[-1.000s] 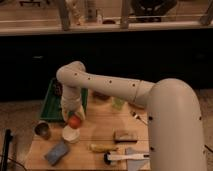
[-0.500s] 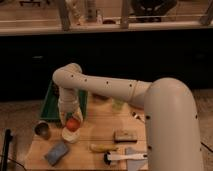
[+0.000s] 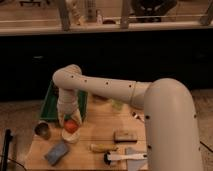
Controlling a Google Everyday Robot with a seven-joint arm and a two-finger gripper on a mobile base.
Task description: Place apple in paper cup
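Above paper cup (image 3: 70,137): gripper (image 3: 70,123), apple (image 3: 71,126)

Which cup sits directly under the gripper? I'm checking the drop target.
The white paper cup under the gripper and orange-red apple, not the grey metal cup further left.

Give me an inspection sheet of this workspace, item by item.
Surface: light wooden table, lit from above.
Job's things: apple sits at the mouth of the paper cup; whether it has been released cannot be told.
Clutter: metal cup at the left edge; green tray at the back left; blue sponge in front; banana; small brown block; white-handled tool near the front edge; pale green thing behind the arm.
Gripper: gripper points down, right over the apple.
Cables: dark cable by the table's left side.
Surroundings: dark counter front behind; windows above.
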